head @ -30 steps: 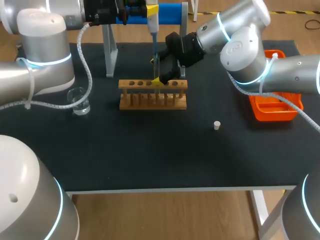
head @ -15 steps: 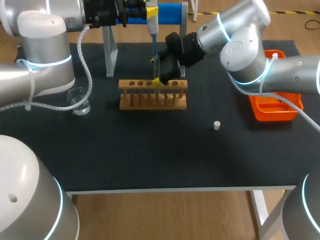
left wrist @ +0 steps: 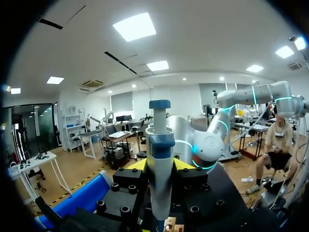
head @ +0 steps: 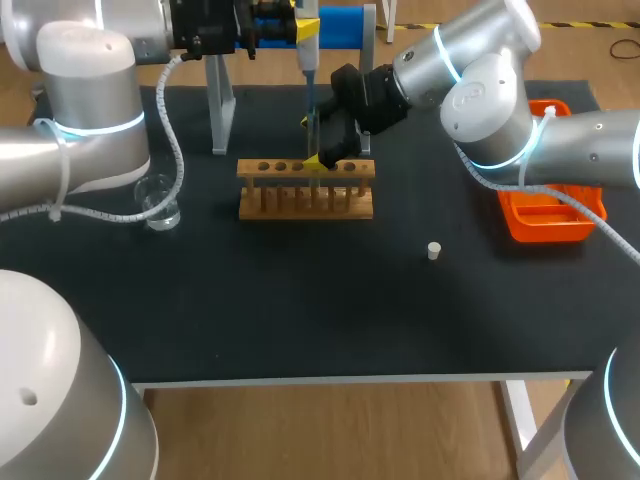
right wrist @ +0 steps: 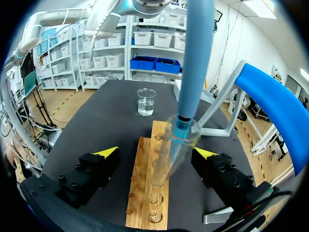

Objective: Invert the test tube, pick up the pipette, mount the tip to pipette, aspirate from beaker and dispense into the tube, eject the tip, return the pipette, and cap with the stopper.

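My left gripper is shut on the white and blue pipette, holding it upright above the wooden rack. In the left wrist view the pipette stands between the yellow tips of that gripper. Its lower end reaches into the mouth of the clear test tube, which stands tilted in the rack. My right gripper stands open, with one finger on each side of the tube and neither touching it. The beaker sits left of the rack. The white stopper lies on the mat to the right.
An orange tray sits at the table's right edge under my right arm. The pipette stand with its blue bar and grey legs rises behind the rack. The black mat in front of the rack is bare.
My left gripper with the pipette has shifted a touch; the right arm, tube and rack stay as they were.
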{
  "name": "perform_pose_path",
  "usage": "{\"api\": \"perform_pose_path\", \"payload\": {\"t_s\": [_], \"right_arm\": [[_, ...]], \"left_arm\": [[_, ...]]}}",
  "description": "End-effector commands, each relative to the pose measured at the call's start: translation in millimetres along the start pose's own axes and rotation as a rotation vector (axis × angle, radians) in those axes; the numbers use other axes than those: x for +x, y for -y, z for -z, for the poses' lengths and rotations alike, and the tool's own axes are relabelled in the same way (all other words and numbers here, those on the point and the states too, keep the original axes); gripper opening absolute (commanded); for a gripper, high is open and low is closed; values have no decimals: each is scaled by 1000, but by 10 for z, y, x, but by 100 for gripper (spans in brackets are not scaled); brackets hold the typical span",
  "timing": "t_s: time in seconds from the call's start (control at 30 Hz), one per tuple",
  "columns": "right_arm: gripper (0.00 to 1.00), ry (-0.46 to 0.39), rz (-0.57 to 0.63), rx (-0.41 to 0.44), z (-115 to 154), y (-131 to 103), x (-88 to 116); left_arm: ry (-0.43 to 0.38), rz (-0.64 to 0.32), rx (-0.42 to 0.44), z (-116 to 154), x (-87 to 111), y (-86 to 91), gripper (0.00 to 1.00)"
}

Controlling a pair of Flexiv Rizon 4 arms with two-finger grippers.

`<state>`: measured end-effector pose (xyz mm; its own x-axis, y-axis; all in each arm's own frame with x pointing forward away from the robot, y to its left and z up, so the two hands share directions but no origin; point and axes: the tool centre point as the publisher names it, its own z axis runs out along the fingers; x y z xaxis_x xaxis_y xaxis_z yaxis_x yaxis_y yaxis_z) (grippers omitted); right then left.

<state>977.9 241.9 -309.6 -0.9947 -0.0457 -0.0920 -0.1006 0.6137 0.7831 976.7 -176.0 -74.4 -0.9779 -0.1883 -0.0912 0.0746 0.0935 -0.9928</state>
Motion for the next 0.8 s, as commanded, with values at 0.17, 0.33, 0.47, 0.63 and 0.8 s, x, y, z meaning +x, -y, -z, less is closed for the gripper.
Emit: {"api": "perform_pose_path", "payload": {"t_s": [0.17,0.33,0.47,0.63,0.8], "right_arm": [[100,-3,0,2,11,-3,-5],[100,-3,0,2,11,-3,-5],[100,-3,0,2,11,-3,-5],[100,-3,0,2,11,-3,-5],[100,-3,0,2,11,-3,-5]], "left_arm": [[3,-32,-23,-41,77,68,0],[-2,-32,-34,-56,97,47,0],[-2,-33,-38,-66,96,42,0],[-4,-34,-38,-86,94,38,0],[-9,-32,-39,-103,104,45,0]]}}
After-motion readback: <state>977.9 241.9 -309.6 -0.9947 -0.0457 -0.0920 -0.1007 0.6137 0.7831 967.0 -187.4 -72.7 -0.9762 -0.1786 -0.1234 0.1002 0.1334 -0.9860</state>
